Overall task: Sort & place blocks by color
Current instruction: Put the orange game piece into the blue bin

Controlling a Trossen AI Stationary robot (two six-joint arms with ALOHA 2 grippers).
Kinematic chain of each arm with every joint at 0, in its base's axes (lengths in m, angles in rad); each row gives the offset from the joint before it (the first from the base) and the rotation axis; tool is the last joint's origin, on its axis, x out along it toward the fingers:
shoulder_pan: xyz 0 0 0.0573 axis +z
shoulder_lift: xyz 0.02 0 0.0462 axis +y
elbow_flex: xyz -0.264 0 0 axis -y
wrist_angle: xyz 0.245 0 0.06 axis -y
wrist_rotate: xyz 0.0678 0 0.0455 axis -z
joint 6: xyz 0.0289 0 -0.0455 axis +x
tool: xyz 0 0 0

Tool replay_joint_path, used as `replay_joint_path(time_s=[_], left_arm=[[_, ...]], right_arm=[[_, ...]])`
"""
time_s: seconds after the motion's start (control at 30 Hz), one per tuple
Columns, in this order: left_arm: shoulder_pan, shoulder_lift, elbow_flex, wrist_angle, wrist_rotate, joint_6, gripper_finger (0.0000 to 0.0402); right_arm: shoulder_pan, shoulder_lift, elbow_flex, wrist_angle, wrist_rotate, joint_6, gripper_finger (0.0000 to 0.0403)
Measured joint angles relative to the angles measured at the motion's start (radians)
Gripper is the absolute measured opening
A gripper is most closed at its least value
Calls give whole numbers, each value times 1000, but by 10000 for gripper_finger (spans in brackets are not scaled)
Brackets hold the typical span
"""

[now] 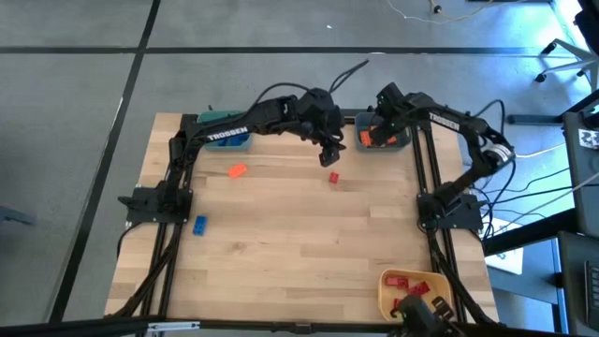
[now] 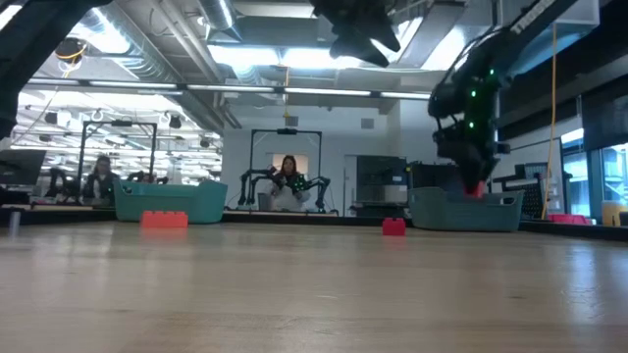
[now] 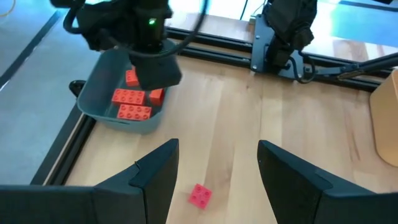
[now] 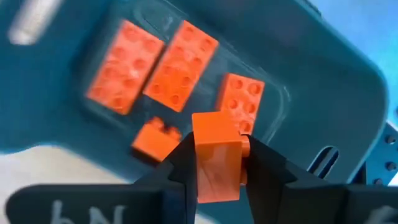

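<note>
High view – right pincer (image 1: 377,134): hangs over the grey-blue bin (image 1: 401,143) at the far right of the surface (image 1: 299,243), placed there so its load can fall among bricks of the same colour.
High view – left pincer (image 1: 329,155): hovers over the red block (image 1: 333,177) near the far middle, lined up for what looks like the next pick.
High view – loose blocks: an orange block (image 1: 237,170) lies left of centre, a blue block (image 1: 199,225) nearer the left edge; both wait unsorted.
High view – other bins: a teal bin (image 1: 223,117) sits at the far left under the left arm, a yellow bin (image 1: 387,292) with red bricks at the near right corner.

Low view – surface: the orange block (image 2: 164,220) and red block (image 2: 393,226) rest flat and well apart; the right arm dips into the grey-blue bin (image 2: 466,209).

Left wrist view – left pincer (image 3: 217,180): fingers spread wide with nothing between them, the red block (image 3: 199,195) lying below the gap, so it straddles the target before descending.

Right wrist view – right pincer (image 4: 216,165): closed partway on an orange brick (image 4: 216,155), clamping its sides.
Right wrist view – bin contents: four orange bricks (image 4: 180,66) already lie in the grey-blue bin (image 4: 323,81), directly beneath the held one; release seems the step in hand.
</note>
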Motion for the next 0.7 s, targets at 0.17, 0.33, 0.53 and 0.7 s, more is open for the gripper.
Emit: replay_joint_path(time_s=[0.17,0.33,0.53,0.7], left_arm=[[-12,0,0,-1,0,0,211],[-11,0,0,-1,1,0,211],[-11,0,0,-2,1,0,211],[-11,0,0,-37,0,0,211]], right_arm=[[-32,69,0,24,0,-26,93],[-37,113,0,25,0,-25,131],[-37,136,0,28,-1,-25,153],[-37,109,0,21,-60,-20,156]])
